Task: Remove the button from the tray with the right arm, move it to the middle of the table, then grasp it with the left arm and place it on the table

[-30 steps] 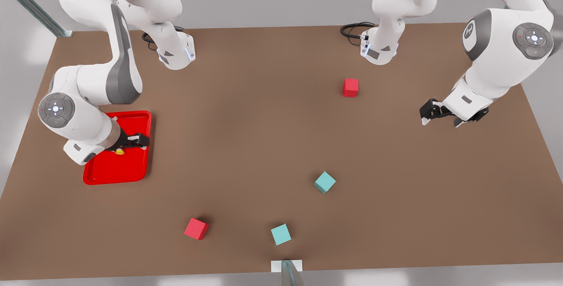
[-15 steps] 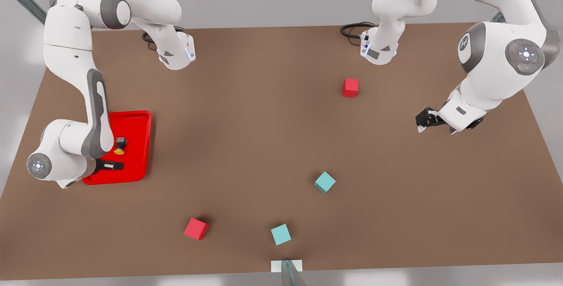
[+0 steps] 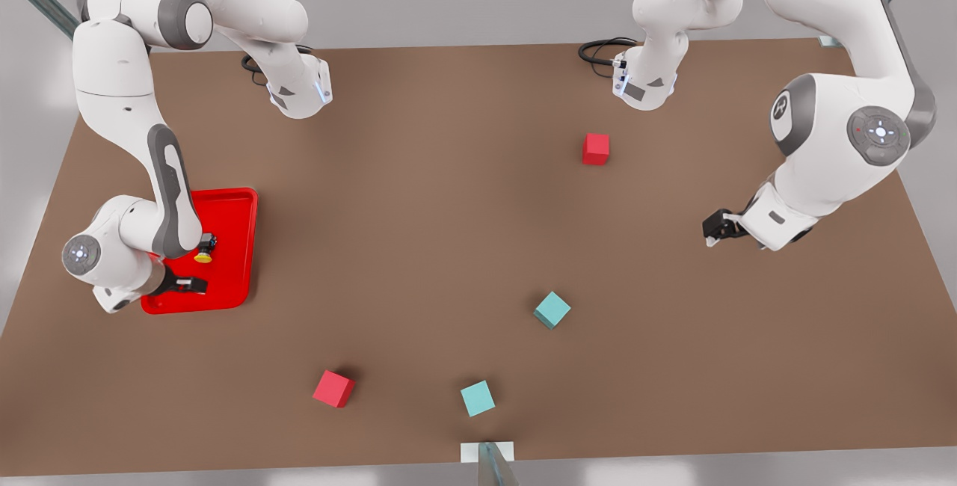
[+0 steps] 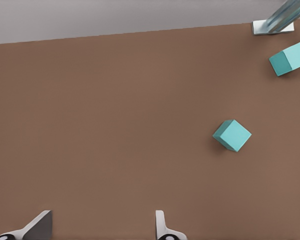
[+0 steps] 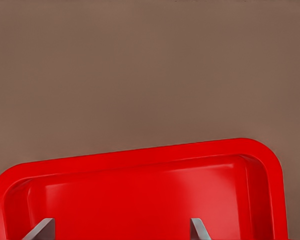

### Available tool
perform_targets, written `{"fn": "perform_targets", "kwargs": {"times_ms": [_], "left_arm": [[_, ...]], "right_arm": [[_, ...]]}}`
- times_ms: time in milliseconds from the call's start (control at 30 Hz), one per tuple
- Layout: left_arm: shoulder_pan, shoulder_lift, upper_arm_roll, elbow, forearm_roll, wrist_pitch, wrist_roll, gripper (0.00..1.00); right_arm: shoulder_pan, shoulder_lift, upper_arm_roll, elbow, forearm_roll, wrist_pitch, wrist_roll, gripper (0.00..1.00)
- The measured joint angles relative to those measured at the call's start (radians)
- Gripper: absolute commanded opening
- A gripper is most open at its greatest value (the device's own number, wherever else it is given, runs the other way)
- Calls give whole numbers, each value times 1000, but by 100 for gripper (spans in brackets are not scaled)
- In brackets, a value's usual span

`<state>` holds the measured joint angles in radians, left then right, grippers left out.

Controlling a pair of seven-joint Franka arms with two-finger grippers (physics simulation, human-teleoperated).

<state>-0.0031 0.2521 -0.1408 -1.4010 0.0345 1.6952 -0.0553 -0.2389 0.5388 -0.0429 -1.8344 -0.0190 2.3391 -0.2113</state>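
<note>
Red cubes [image 3: 596, 149], teal cubes [image 3: 552, 309]

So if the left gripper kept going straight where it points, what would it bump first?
Probably just the bare table. The left gripper, open, aims at plain brown tabletop; the nearest teal cube sits off to one side of its path.

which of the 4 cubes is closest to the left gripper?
The teal cube farther from the table's near edge. The left gripper, at the front view's right, sits nearer it than the red cube up the table; the other teal and red cubes lie farther off.
</note>
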Motion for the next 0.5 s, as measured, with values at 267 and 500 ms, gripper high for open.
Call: {"fn": "perform_targets", "kwargs": {"times_ms": [267, 500], "left_arm": [[0, 11, 0, 0, 0, 5, -1, 100], [-1, 11, 0, 0, 0, 6, -2, 100]], "right_arm": [[-52, -45, 52, -88, 1, 45, -69, 100], [-119, -199, 88, -282, 2, 56, -120, 100]]}}
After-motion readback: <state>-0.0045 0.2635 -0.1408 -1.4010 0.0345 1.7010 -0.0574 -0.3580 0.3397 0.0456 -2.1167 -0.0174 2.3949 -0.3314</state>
